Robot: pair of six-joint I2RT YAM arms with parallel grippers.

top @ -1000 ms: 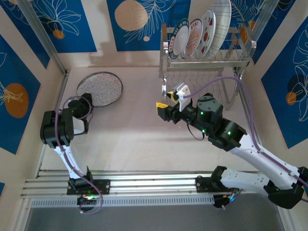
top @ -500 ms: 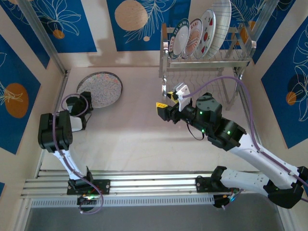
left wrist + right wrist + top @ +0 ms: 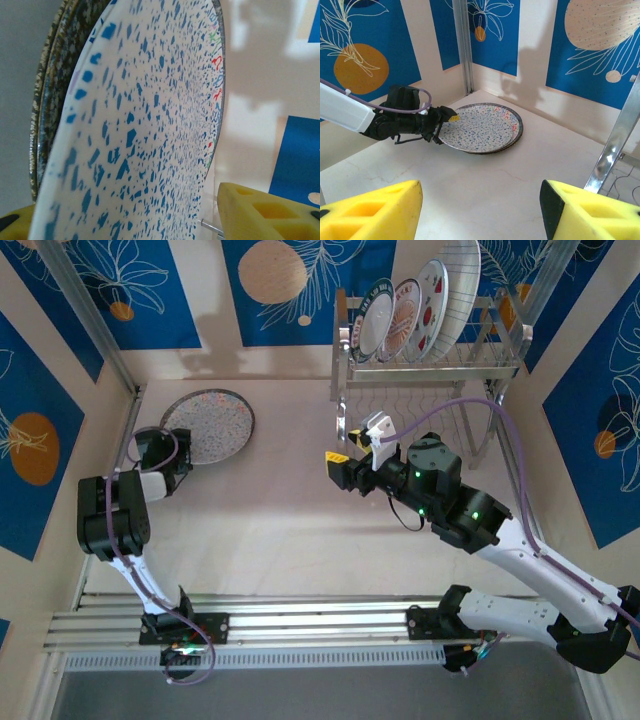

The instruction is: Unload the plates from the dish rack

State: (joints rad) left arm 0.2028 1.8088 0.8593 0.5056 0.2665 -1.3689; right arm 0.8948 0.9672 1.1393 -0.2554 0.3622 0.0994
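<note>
Currently four plates in the dish rack, two in a stack.

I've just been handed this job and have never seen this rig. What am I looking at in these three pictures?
Two robot arms stand at a table, at its near edge. The overhead picture looks down from behind them; the other two come from wrist cameras, yellow fingers at the bottom. Four plates stand in the dish rack, back right. A blue-speckled plate tops a stack, back left; the left gripper straddles its rim, jaws open, one finger clear of it. The right gripper hangs open and empty near the rack.
</note>
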